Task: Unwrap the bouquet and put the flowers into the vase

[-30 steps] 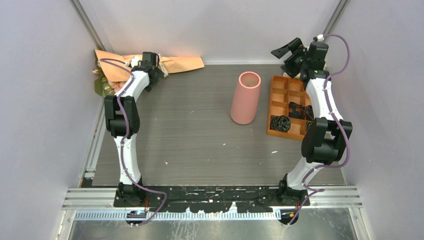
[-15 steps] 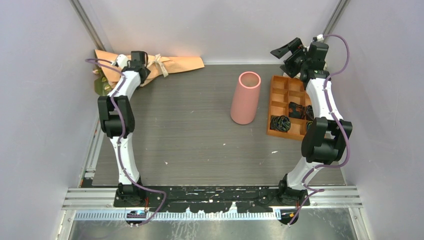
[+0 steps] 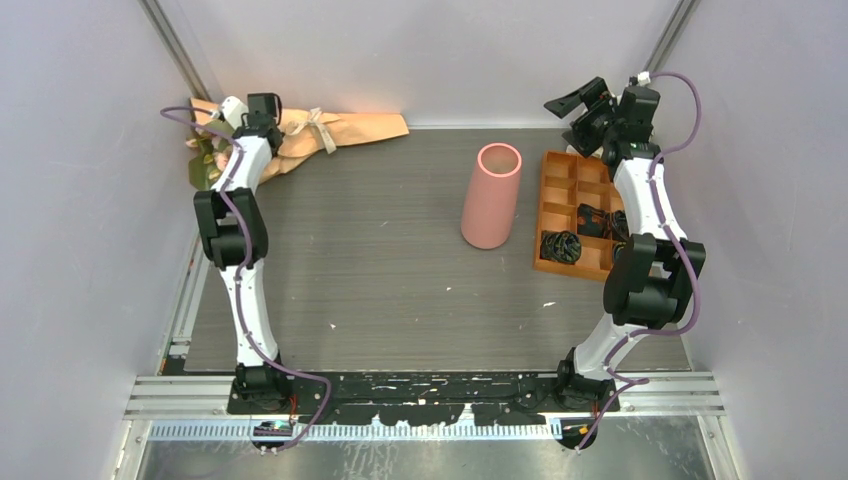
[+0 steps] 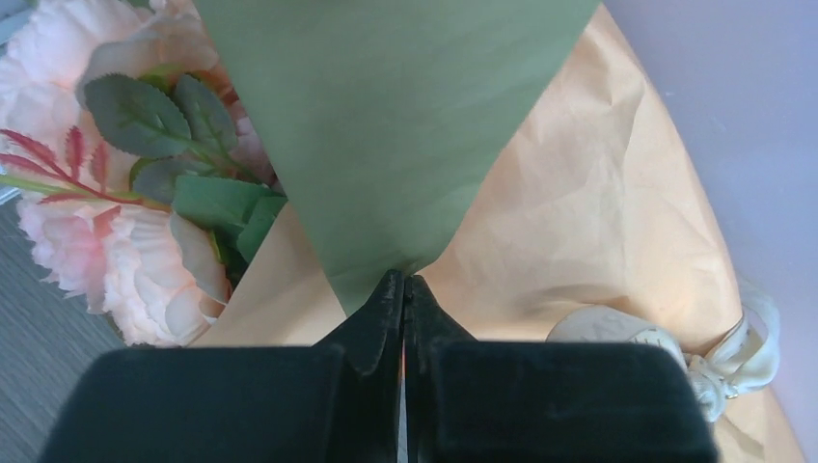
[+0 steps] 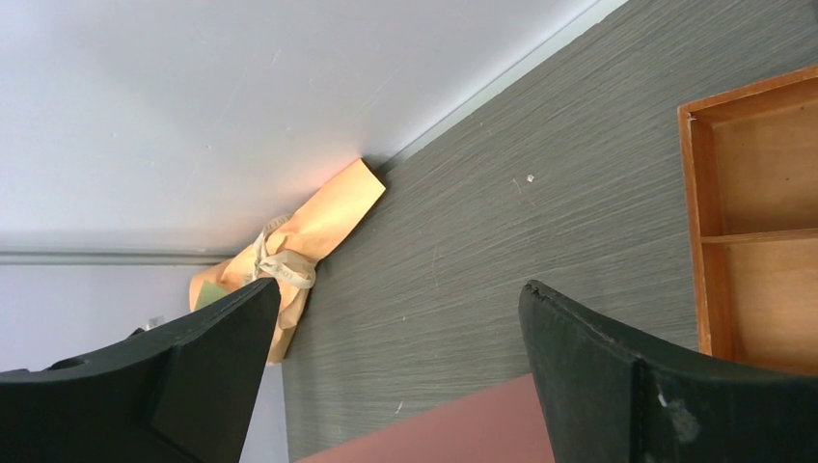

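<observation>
Left wrist view is showing my left gripper [image 4: 403, 289] pinching shut on the very tip of the olive-green inner flap of the bouquet [image 4: 588, 222], which is lying in the far left corner of the table [image 3: 380, 290], flowers [image 4: 145, 275] peeking out beside the flap. The ribbon [image 4: 738, 352] is looking tied. I'm worrying that, with so thin a bite, the paper is going to slip free or tear, or the whole cone is going to drag along. My right gripper [image 5: 400, 294] is hanging wide open, holding nothing, and the vase [image 3: 491, 195] is standing upright, well apart from the bouquet.
</observation>
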Robot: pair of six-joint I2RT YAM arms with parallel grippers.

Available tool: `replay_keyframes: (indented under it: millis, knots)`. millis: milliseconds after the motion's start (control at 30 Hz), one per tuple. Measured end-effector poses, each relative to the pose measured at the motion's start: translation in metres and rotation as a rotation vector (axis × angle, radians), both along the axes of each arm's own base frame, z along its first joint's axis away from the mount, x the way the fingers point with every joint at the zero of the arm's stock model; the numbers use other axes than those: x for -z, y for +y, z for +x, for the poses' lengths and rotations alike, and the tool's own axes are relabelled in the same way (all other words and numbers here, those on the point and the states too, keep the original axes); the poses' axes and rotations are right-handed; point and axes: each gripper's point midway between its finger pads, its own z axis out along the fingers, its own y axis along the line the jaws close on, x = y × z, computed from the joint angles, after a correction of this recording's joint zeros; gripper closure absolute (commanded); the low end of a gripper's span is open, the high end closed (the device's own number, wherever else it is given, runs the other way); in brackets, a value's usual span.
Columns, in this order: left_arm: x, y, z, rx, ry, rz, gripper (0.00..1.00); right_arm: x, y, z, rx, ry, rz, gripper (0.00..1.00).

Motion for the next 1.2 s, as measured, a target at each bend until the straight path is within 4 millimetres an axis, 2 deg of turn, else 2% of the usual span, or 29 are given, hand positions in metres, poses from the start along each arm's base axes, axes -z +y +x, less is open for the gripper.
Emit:
replay_keyframes:
  millis: [100, 167, 267, 367, 433, 533, 567, 600, 700, 733, 800, 867, 900, 967, 1067, 1133, 1200]
  knots:
    - [0.01, -0.004, -0.003, 0.017, 0.009, -0.01, 1.0, 0.0, 0.0, 0.0, 0.001, 0.0, 0.003, 0.01]
    - [0.025, -0.008, -0.014, 0.031, 0.033, -0.025, 1.0, -0.001, 0.0, 0.0, 0.002, -0.002, 0.005, 0.0]
    - [0.048, -0.015, -0.043, 0.048, 0.095, -0.051, 1.0, -0.001, 0.0, 0.001, 0.003, -0.004, 0.008, 0.0]
    - [0.055, -0.022, -0.084, 0.065, 0.139, -0.08, 1.0, -0.001, 0.0, 0.001, 0.004, -0.006, 0.011, 0.01]
    - [0.044, -0.027, -0.107, 0.073, 0.134, -0.091, 1.0, -0.001, 0.001, 0.001, 0.002, -0.008, 0.015, 0.01]
    - [0.002, -0.03, -0.131, 0.081, 0.051, -0.089, 1.0, 0.001, 0.002, 0.001, 0.001, -0.005, 0.024, 0.0]
    - [-0.013, -0.03, -0.135, 0.082, 0.016, -0.085, 0.94, 0.002, 0.002, 0.001, 0.0, -0.003, 0.027, 0.0]
    - [-0.031, -0.03, -0.139, 0.085, -0.031, -0.08, 0.82, 0.003, 0.002, 0.0, 0.0, 0.0, 0.031, 0.01]
    - [-0.073, -0.032, -0.133, 0.105, -0.141, -0.066, 0.52, 0.003, 0.004, 0.0, -0.005, 0.0, 0.043, 0.01]
    - [-0.082, -0.033, -0.126, 0.124, -0.163, -0.065, 0.47, 0.002, 0.005, 0.0, -0.009, 0.0, 0.049, 0.01]
    - [-0.084, -0.037, -0.109, 0.152, -0.18, -0.071, 0.45, 0.0, 0.006, 0.0, -0.013, -0.005, 0.059, 0.01]
    - [-0.07, -0.04, -0.091, 0.169, -0.172, -0.084, 0.44, -0.001, 0.007, -0.001, -0.017, -0.007, 0.064, 0.01]
    - [-0.056, -0.04, -0.085, 0.172, -0.154, -0.091, 0.43, -0.002, 0.008, -0.001, -0.019, -0.008, 0.064, 0.01]
    - [-0.023, -0.041, -0.081, 0.17, -0.091, -0.106, 0.42, -0.003, 0.008, -0.002, -0.02, -0.009, 0.063, 0.0]
    - [0.014, -0.04, -0.08, 0.153, -0.021, -0.123, 0.4, -0.006, 0.008, -0.003, -0.02, -0.014, 0.061, 0.01]
    - [0.025, -0.038, -0.078, 0.14, 0.002, -0.126, 0.39, -0.007, 0.008, -0.004, -0.02, -0.017, 0.061, 0.0]
    - [0.022, -0.036, -0.072, 0.131, -0.009, -0.123, 0.38, -0.007, 0.008, -0.004, -0.021, -0.017, 0.061, 0.01]
